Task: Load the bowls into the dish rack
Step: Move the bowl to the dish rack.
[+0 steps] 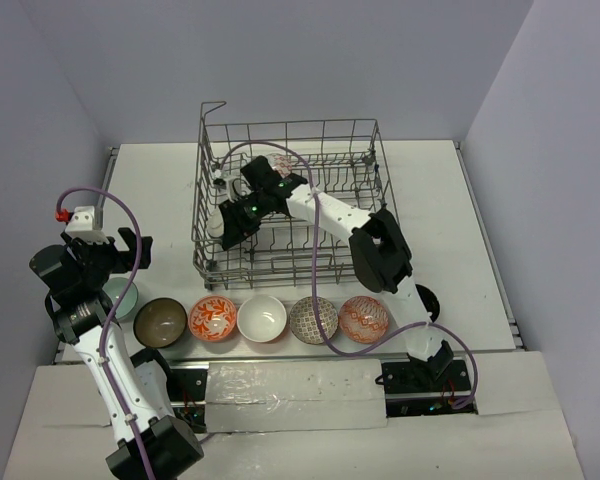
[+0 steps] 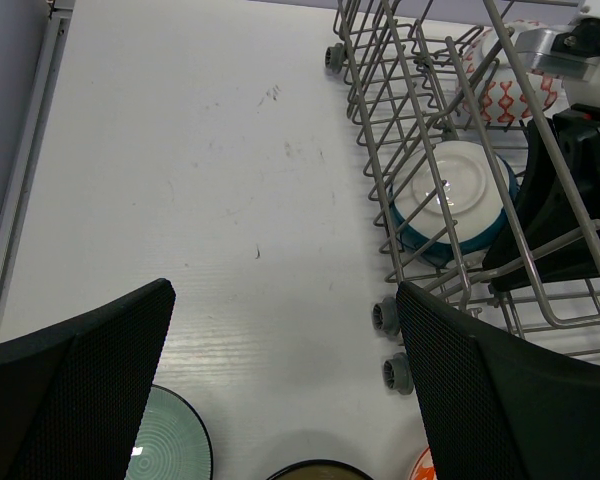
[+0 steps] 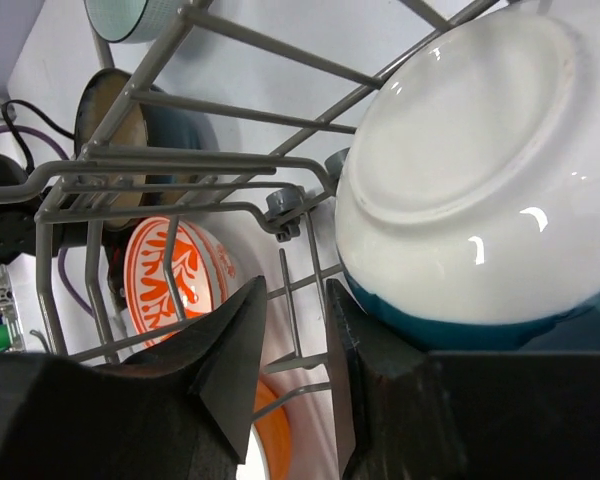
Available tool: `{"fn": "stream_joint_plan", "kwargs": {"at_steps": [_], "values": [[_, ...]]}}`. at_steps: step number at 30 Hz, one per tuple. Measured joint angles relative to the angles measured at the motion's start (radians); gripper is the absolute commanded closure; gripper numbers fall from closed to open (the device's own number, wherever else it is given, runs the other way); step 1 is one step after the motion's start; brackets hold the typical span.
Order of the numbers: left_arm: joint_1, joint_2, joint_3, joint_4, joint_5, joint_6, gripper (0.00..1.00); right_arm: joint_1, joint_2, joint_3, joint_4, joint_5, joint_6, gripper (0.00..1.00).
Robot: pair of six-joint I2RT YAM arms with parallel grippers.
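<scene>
From above, the right arm stretched forward over the dish rack (image 1: 280, 124), the right gripper (image 1: 230, 222) dipped at its left side. The left arm stood folded, the left gripper (image 1: 125, 255) above the pale green bowl (image 1: 120, 298) ending the table row. Left wrist: jaws wide, empty. Right wrist: jaws narrowly parted, gripping nothing, just beside the teal bowl (image 3: 460, 180) standing on edge in the rack
</scene>
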Motion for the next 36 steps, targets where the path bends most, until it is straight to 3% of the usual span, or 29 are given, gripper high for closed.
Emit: {"fn": "stream_joint_plan", "kwargs": {"at_steps": [24,36], "values": [[0.002,0.002,0.000,0.000,0.000,0.000,0.01,0.004,0.085,0.169,0.002,0.018,0.008,0.51],[0.012,0.010,0.000,0.000,0.000,0.000,0.01,0.002,0.090,0.167,-0.001,0.030,-0.035,0.50]]}}
